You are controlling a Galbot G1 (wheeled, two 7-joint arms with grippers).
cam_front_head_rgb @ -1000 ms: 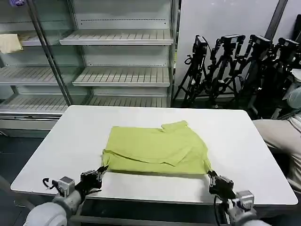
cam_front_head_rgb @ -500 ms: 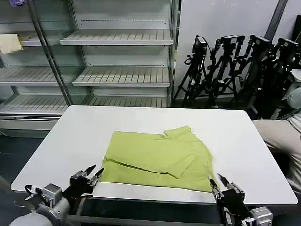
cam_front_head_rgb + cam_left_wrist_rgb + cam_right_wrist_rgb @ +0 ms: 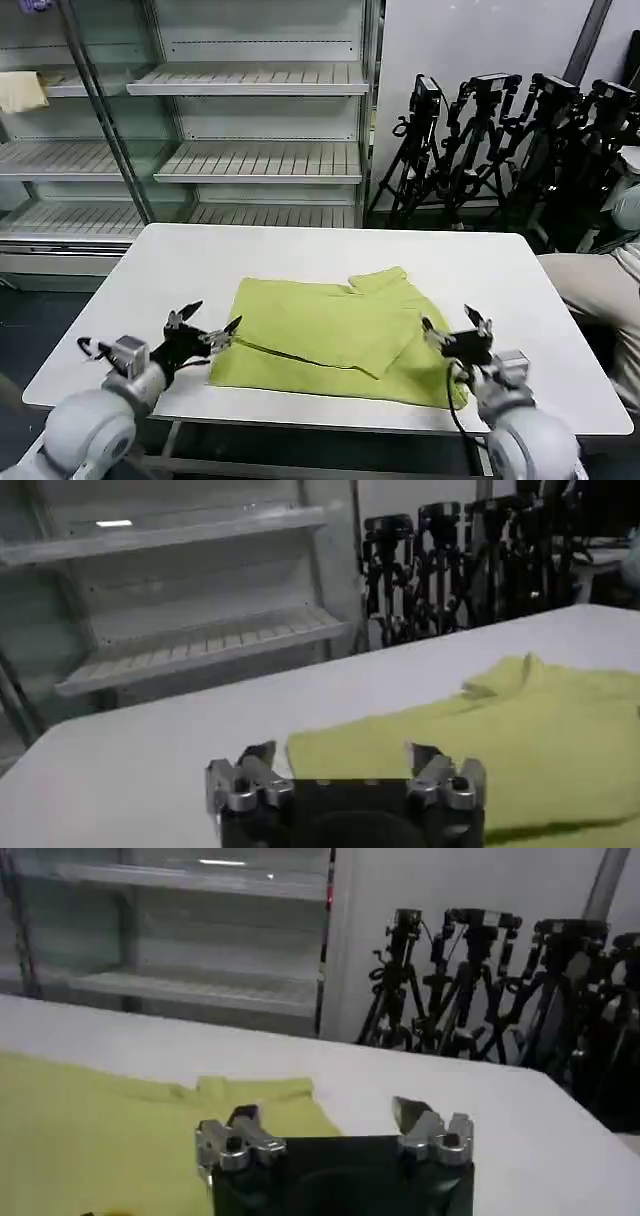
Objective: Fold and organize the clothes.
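From my head camera, the lime-green short-sleeved shirt of soft fabric point(image 3: 335, 338) lies partly folded on the white rectangular table point(image 3: 520, 290), nearer the front edge than the back, with a short sleeve point(image 3: 380, 279) turned toward the far side. My left gripper point(image 3: 205, 331) hovers at the shirt's left edge, fingers spread apart and holding nothing. My right gripper point(image 3: 455, 327) sits over the shirt's right edge, its fingers also spread and empty. Beyond the table stand pale metal shelving racks point(image 3: 255, 150), a small pale yellow cloth point(image 3: 20, 91) resting on an upper left shelf, and a cluster of black camera tripods point(image 3: 500, 140) against the wall.

From my left wrist camera, my left gripper point(image 3: 345, 770) has its two fingers wide apart, the green shirt point(image 3: 520, 730) spreading out on the tabletop point(image 3: 130, 750) just past the fingertips. Shelving point(image 3: 200, 640) and tripods point(image 3: 450, 560) stand behind.

From my right wrist camera, my right gripper point(image 3: 330, 1128) is likewise spread with nothing between the fingers. The green shirt point(image 3: 110, 1123) lies beneath and to one side of it, its sleeve point(image 3: 255, 1088) near one finger, bare table point(image 3: 520, 1128) on the other side, and the tripods point(image 3: 490, 978) beyond.
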